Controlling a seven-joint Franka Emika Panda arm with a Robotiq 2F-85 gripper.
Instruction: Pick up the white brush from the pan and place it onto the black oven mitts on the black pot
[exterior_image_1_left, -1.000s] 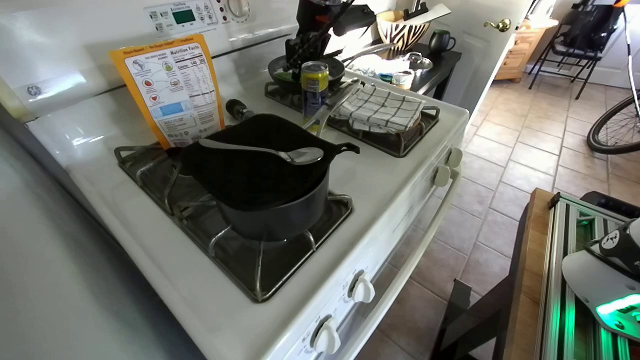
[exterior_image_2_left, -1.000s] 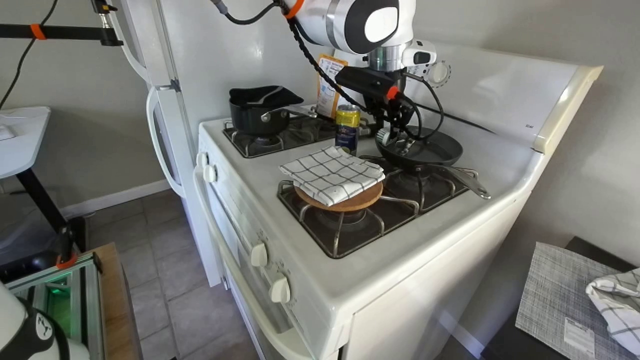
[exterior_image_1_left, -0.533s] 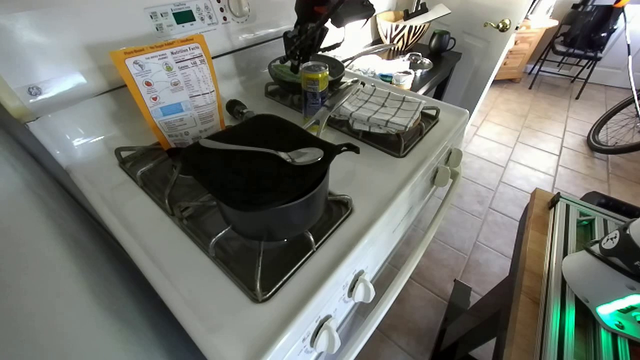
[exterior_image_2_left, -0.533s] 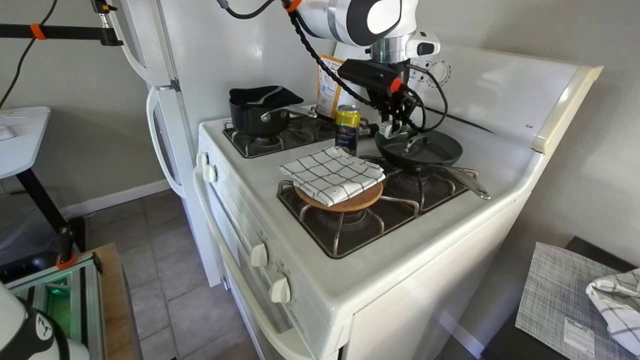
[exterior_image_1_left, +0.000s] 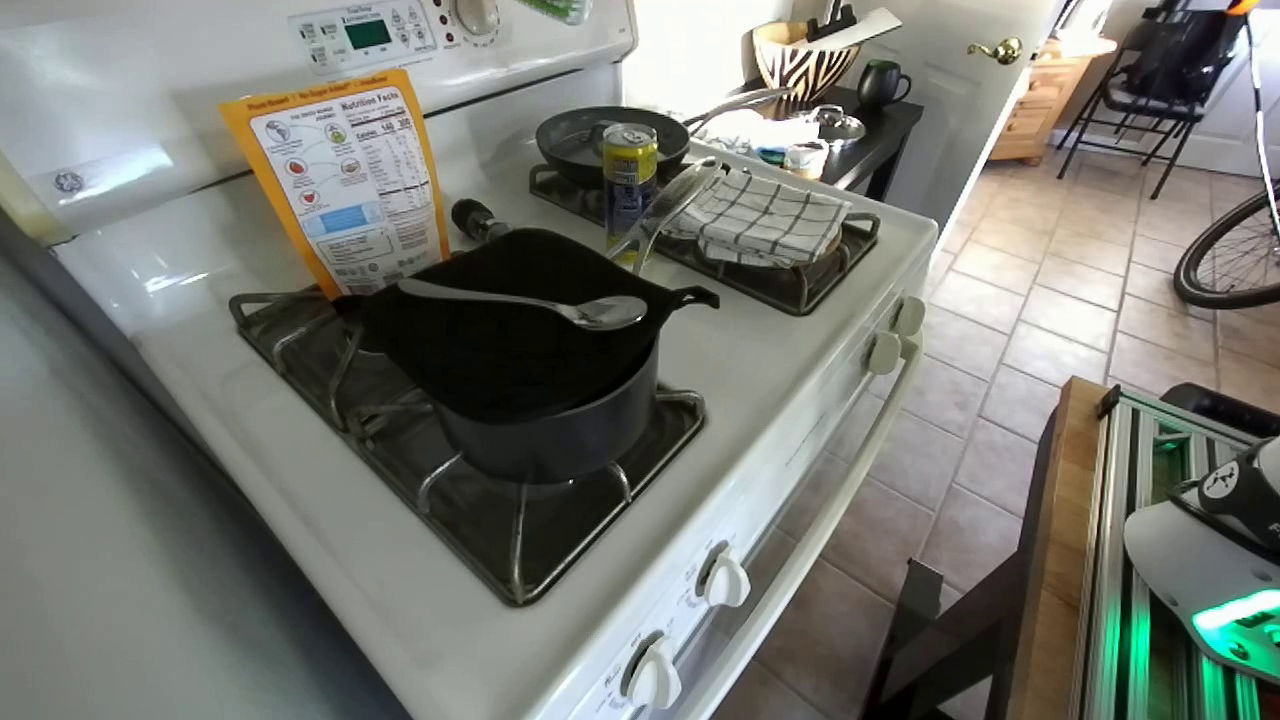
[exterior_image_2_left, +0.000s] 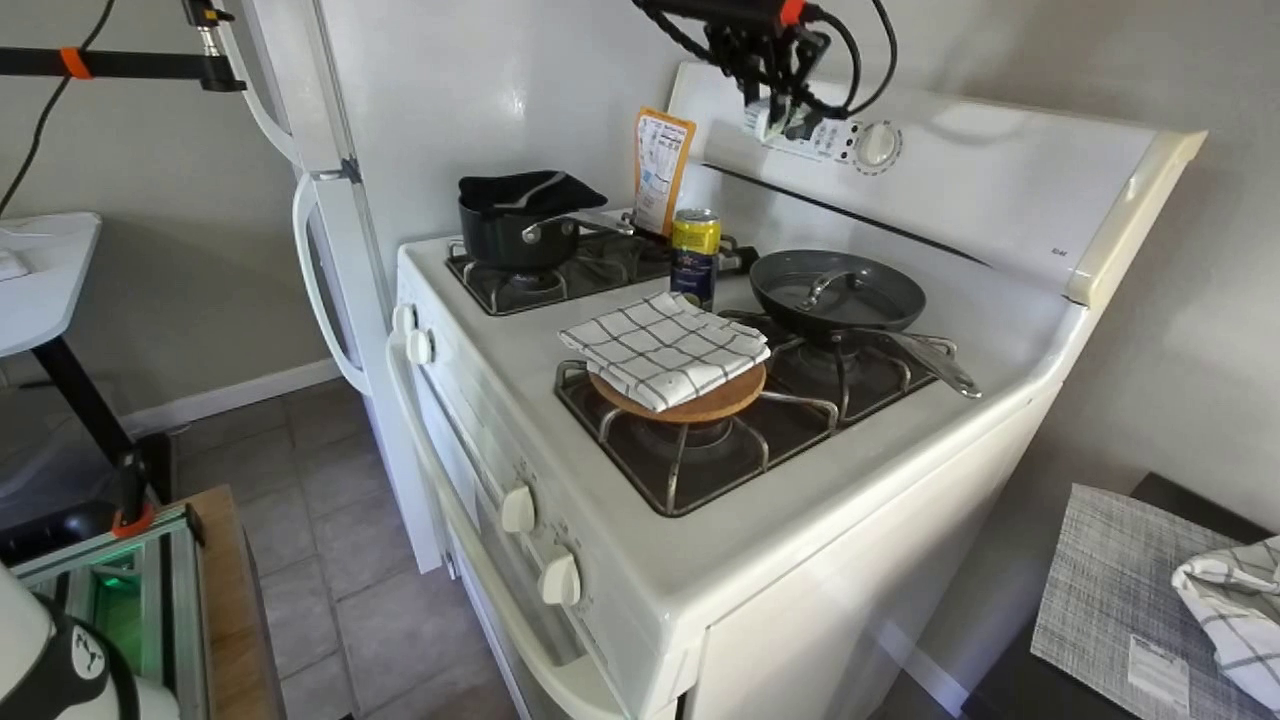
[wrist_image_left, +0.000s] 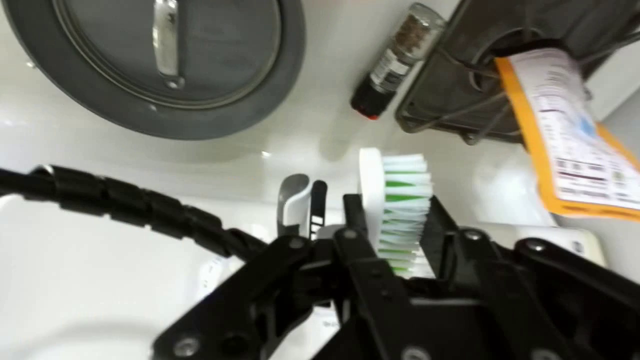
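Observation:
My gripper (wrist_image_left: 393, 202) is shut on the white brush (wrist_image_left: 371, 190); the white body lies against one finger and the white and green bristles against the other. In an exterior view the gripper (exterior_image_2_left: 785, 110) holds the brush (exterior_image_2_left: 764, 120) high above the stove, before the control panel. In an exterior view only the brush's bristles (exterior_image_1_left: 552, 8) show at the top edge. The dark grey pan (exterior_image_2_left: 900, 305) sits on the back burner below, with a metal loop handle inside. The black oven mitts (exterior_image_1_left: 490, 350) lie over the black pot (exterior_image_1_left: 560, 445) on the far burner.
A silver spoon (exterior_image_1_left: 600, 312) lies on the mitts. A yellow and blue can (exterior_image_2_left: 695, 250) stands between pan and pot. An orange pouch (exterior_image_1_left: 350, 190) stands behind the pot. A grinder (wrist_image_left: 395, 62) lies near it. A checked cloth (exterior_image_2_left: 670, 345) lies on a front burner.
The gripper has risen from the pan with the brush in it, first slightly, then high above the stove. The pan no longer holds the brush. Pot, mitts and spoon have not moved.

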